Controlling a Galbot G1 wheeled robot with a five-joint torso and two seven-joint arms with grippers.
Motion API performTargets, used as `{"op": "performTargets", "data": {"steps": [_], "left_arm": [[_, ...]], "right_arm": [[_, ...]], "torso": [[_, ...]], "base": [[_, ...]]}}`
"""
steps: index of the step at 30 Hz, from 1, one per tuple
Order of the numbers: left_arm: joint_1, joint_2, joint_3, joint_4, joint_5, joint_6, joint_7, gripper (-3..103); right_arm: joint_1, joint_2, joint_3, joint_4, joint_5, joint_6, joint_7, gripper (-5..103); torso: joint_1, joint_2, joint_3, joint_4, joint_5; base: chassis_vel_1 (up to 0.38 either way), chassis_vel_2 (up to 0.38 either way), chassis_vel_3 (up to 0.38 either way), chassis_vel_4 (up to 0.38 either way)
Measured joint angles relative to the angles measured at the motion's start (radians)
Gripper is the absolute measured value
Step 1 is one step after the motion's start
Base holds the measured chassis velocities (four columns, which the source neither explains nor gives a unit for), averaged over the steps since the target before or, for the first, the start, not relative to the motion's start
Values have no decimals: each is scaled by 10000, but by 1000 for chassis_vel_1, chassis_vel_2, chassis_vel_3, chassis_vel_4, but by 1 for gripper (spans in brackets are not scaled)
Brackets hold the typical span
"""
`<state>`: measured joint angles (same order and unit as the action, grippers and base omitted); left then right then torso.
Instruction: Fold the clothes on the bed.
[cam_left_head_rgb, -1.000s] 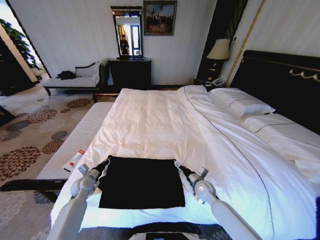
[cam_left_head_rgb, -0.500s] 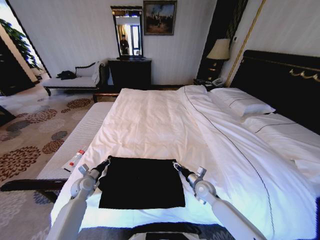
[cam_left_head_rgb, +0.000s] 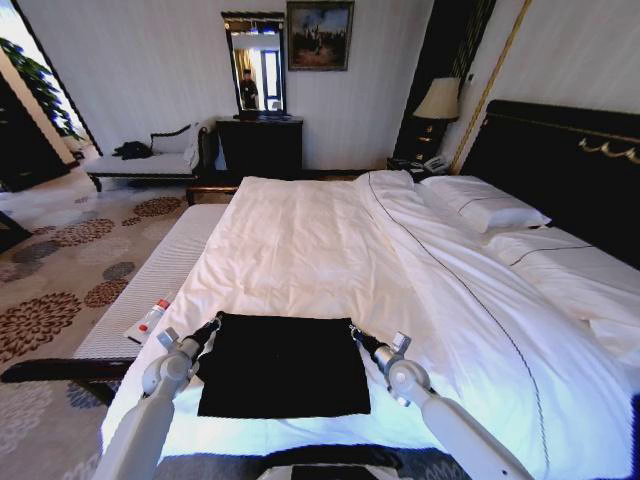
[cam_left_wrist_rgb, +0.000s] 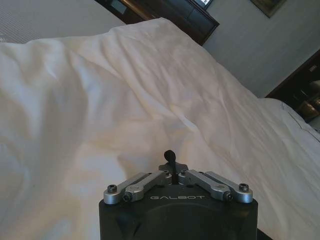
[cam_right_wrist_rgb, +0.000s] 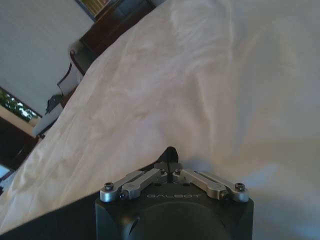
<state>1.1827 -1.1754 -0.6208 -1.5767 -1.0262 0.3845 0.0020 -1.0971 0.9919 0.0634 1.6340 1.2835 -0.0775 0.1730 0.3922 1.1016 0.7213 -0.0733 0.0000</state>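
Down at 6 o'clock in the head view, near the foot edge of the bed (cam_left_head_rgb: 300, 230), finding the clothes (cam_left_head_rgb: 283, 365) lying flat on the white cover as a plain black rectangle, with no lettering showing. Reaching in with the left gripper (cam_left_head_rgb: 214, 324) to the rectangle's far corner at 10 o'clock, tip touching the cloth's edge. Reaching in likewise with the right gripper (cam_left_head_rgb: 354, 330) to the far corner at 2 o'clock, also touching the edge.

Looking along the left wrist view, seeing the left gripper (cam_left_wrist_rgb: 169, 156) pinched narrow, its fingers pressed together into one dark tip against the creased white cover; not being able to tell whether any black cloth is caught between them. Looking along the right wrist view, seeing the right gripper (cam_right_wrist_rgb: 171, 152) pinched just as narrow, with the clothes (cam_right_wrist_rgb: 50, 220) running as a dark band beside the wrist housing; again not telling whether fabric is nipped.

Noticing a small bottle (cam_left_head_rgb: 152, 318) lying on the ribbed bench (cam_left_head_rgb: 165, 270) at 9 o'clock of the clothes, well apart from them.
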Motion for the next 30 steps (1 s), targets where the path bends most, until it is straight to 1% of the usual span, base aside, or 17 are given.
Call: {"op": "performTargets", "data": {"steps": [4,7,9,10,14,15,18,19,22,25,27,28,29,30], "left_arm": [[11,-14,-213,-191,-210,-80,140,1],[72,-14,-431,-412,-520,-113,167,1],[181,-12,-620,-702,-791,-162,171,1],[181,-12,-620,-702,-791,-162,171,1],[422,15,-692,-1566,-1096,-244,232,1],[422,15,-692,-1566,-1096,-244,232,1],[522,43,-783,-2596,-1635,-264,241,1],[522,43,-783,-2596,-1635,-264,241,1],[681,186,-1176,-3754,-2456,-264,164,1],[798,293,-1489,-4324,-2874,-249,99,1],[930,417,-1870,-4976,-3311,-201,7,1],[986,473,-2050,-5276,-3529,-176,-42,1],[986,473,-2050,-5276,-3529,-176,-42,1],[1049,528,-2251,-5631,-3780,-143,-112,1]], "right_arm": [[-169,68,477,443,266,308,-27,0],[-426,48,805,863,478,621,-239,0],[-740,-35,1092,1243,529,1060,-773,0],[-740,-35,1092,1243,529,1060,-773,0],[-1046,-143,1366,1825,345,1891,-1953,0],[-1046,-143,1366,1825,345,1891,-1953,0],[-1146,-182,1550,2284,283,2456,-2755,0],[-1146,-182,1550,2284,283,2456,-2755,0],[-1445,-290,1940,3055,331,2845,-3313,0],[-1684,-357,2294,3550,348,2952,-3458,0],[-2028,-419,2860,4183,364,3065,-3529,0],[-2152,-433,3104,4439,408,3096,-3533,0],[-2152,-433,3104,4439,408,3096,-3533,0],[-2324,-454,3477,4811,515,3138,-3532,0]], "torso": [[0,0,0,0,-1],[0,0,0,0,-1],[0,0,-1,-1,0],[0,0,-1,-1,0],[0,0,-1,0,0],[0,0,-1,0,0],[0,0,-1,0,1],[0,0,-1,0,1],[0,-1,-1,-2,2],[0,0,-1,1,0],[0,1,-2,0,-3],[0,0,-1,-1,2],[0,0,-1,-1,2],[0,1,-1,0,-1]], "base": [[0,0,0,0],[0,0,0,0],[0,0,0,0],[0,0,0,0],[0,0,0,0],[0,0,0,0],[0,0,0,0],[0,0,0,0],[0,0,0,0],[0,0,0,0],[0,0,0,0],[0,0,0,0],[0,0,0,0],[0,0,0,0]]}}
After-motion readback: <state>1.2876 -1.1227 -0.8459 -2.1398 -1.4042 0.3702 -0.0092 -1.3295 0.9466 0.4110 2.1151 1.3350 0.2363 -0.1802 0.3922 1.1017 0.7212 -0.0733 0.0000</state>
